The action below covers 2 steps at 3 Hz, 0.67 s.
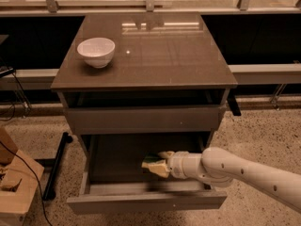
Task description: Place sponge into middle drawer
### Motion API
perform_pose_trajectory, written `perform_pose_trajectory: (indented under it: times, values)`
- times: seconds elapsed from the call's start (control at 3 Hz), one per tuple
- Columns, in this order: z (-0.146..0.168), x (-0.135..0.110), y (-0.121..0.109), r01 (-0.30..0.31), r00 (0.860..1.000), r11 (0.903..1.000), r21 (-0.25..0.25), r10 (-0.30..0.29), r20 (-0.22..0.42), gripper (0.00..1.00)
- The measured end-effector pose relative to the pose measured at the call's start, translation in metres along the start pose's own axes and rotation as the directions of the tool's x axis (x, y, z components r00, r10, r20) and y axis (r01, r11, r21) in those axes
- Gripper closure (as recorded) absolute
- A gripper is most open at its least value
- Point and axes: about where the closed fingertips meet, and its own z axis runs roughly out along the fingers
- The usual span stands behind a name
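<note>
The middle drawer (pixel 146 201) is pulled open below the shut top drawer (pixel 141 120). My gripper (pixel 159 164) reaches in from the right, low inside the open drawer. It is letting go of the sponge (pixel 151 163), which shows yellow with a dark green layer on top. The sponge sits just above the drawer floor, right of its middle. My white arm (pixel 235 171) crosses over the drawer's right front corner.
A white bowl (pixel 96 51) stands on the cabinet top (pixel 155 51) at the back left. A wooden box (pixel 14 182) sits on the floor at the left. A black bar (pixel 56 166) lies beside the cabinet's left side.
</note>
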Motion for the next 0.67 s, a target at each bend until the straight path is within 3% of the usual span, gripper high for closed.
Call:
perform_pose_trajectory:
  times: [0.67]
  values:
    - [0.041, 0.05, -0.031, -0.093, 0.993, 0.9955, 0.015, 0.094, -0.071, 0.41]
